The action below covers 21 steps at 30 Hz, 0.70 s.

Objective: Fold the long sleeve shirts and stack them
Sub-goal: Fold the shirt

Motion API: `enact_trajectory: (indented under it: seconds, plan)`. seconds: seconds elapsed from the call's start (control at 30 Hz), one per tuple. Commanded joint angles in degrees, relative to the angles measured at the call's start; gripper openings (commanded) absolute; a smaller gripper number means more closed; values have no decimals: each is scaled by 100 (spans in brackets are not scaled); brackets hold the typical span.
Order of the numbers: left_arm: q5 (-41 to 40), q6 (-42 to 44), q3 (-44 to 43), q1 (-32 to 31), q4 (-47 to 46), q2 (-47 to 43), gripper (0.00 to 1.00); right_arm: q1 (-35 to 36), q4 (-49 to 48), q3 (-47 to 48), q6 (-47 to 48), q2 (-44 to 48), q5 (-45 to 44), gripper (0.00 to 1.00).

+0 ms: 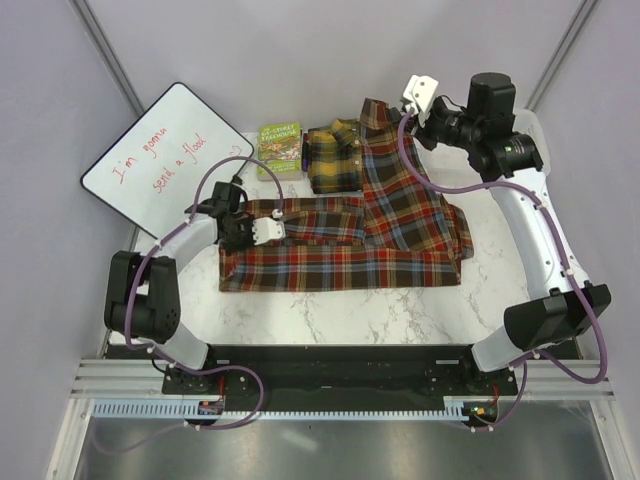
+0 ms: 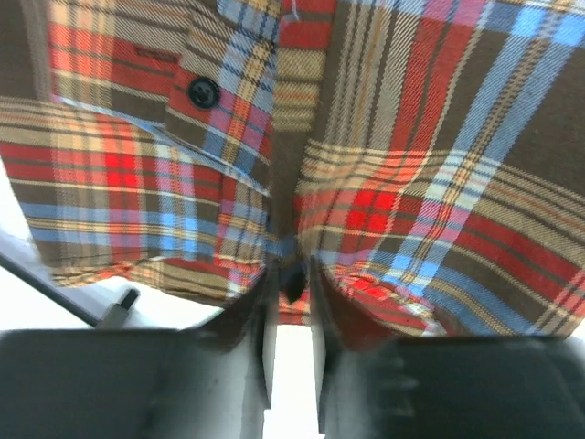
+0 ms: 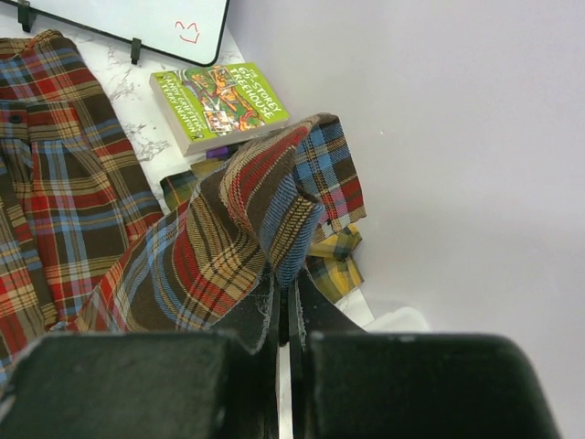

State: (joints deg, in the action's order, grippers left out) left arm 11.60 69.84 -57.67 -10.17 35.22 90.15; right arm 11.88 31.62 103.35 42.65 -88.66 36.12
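Where the marble tabletop (image 1: 330, 310) shows in the overhead view, the red-brown shirt (image 1: 400, 230) covers most of its middle. The body lies flat, and one sleeve is stretched leftward along its far edge. The far right portion is lifted off the surface.

A whiteboard (image 1: 160, 160) with red handwriting stands at the far left.

The yellow and black shirt (image 1: 330, 160) is a folded bundle at far centre. It touches the raised red-brown cloth on its right, and in the right wrist view it is partly under that cloth. A green book (image 1: 280, 148) lies just beside it on the left.

Right fingers (image 3: 283, 279): closed tight on a fold of the red-brown shirt and holding it up above the yellow and black shirt, near the back wall.

Left fingers (image 2: 274, 283): low at the end of the leftward sleeve (image 1: 262, 230). They stand narrowly apart with a slim gap showing between them. A dark crease of plaid sits at the tips; the view is blurred, so I cannot tell whether it is gripped.

A dark button (image 2: 203, 91) is visible on the cloth just beyond.
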Motion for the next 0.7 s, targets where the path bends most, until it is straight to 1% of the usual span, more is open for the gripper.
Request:
enact_trajectory:
  seconds: [0.0, 0.13, 0.23, 0.27, 0.37, 0.43, 0.47, 0.5, 0.53, 0.57, 0.63, 0.67]
  plan:
    - [-96, -269, -218, 68, -191, 178, 34, 25, -296, -87, -134, 33, 211, 0]
    - [114, -541, -464, 121, -8, 73, 50, 104, -296, -280, -231, 68, 246, 0]
    - [439, -928, -919, 182, 151, -76, 55, 261, -305, -552, -327, 165, 203, 0]
    - [553, -1207, -1035, 226, 247, -111, 60, 306, -314, -622, -389, 200, 203, 0]
    - [1141, -1823, -1474, 279, 546, -252, 63, 473, -314, -991, -635, 262, 167, 0]
    - [1423, -2314, -1694, 340, 661, -340, 73, 631, -349, -1150, -836, 288, 167, 0]
    - [1694, -2465, -1747, 402, 774, -375, 74, 692, -375, -1333, -899, 297, 150, 0]
    - [1801, -2623, -1782, 428, 784, -401, 74, 841, -436, -1439, -951, 314, 124, 0]
    - [1898, -2947, -1800, 463, 784, -436, 76, 912, -489, -1536, -1056, 323, 54, 0]
    - [2143, -3089, -1792, 542, 819, -480, 77, 991, -551, -1763, -1110, 323, -8, 0]
    - [2329, -3458, -1722, 604, 837, -542, 78, 1211, -797, -1984, -1259, 367, -166, 0]
    - [2547, -3573, -1695, 657, 828, -577, 78, 1281, -954, -2168, -1425, 367, -227, 0]
